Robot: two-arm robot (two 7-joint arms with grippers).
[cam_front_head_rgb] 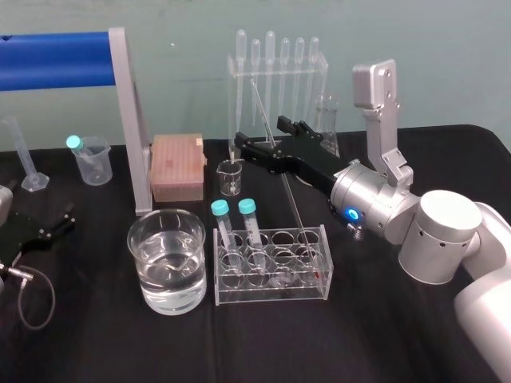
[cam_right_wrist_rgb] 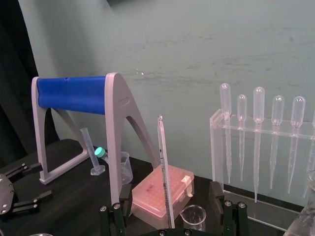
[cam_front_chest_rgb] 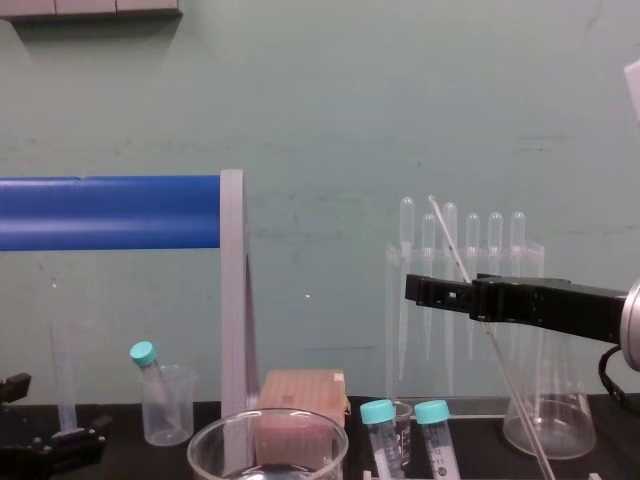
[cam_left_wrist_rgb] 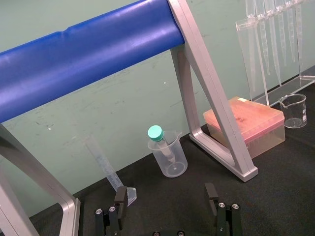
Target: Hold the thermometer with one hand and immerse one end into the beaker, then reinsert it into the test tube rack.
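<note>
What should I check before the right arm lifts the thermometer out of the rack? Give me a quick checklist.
1. Right gripper straddles the thermometer: ok, the rod stands between its fingers.
2. Fingers closed on it: not ok, there are gaps on both sides.
3. Thermometer foot in the test tube rack: ok, it leans in the right end.
4. Beaker ready: ok, partly filled and standing left of the rack.
5. Route to the beaker: not ok, two capped tubes stand between; probably lift high first.
6. Left gripper parked: ok, open, at the robot's left.
</note>
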